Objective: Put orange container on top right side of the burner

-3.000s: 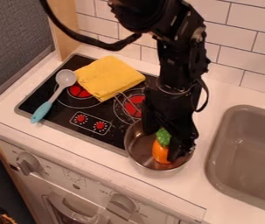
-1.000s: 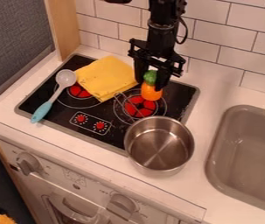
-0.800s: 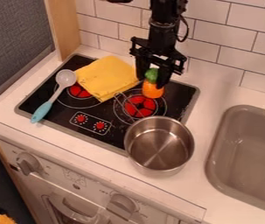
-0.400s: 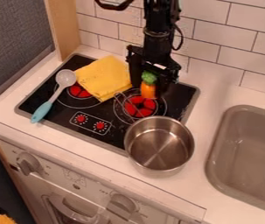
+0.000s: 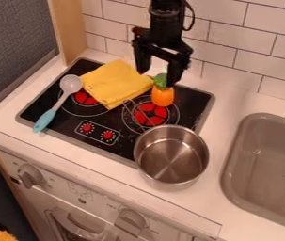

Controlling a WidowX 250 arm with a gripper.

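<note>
The gripper (image 5: 156, 78) hung over the orange container (image 5: 162, 97) with its fingers spread wide, likely so it could clear the green top without tipping it. The container stood upright at the far edge of the right burner (image 5: 149, 115), presumably to suit the requested spot, beside the yellow cloth (image 5: 116, 84).

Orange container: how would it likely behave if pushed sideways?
The orange container looks taller than wide with its green top, so it may tip. Its rounded sides suggest it could roll once down. The smooth-looking stovetop may let it slide.
</note>
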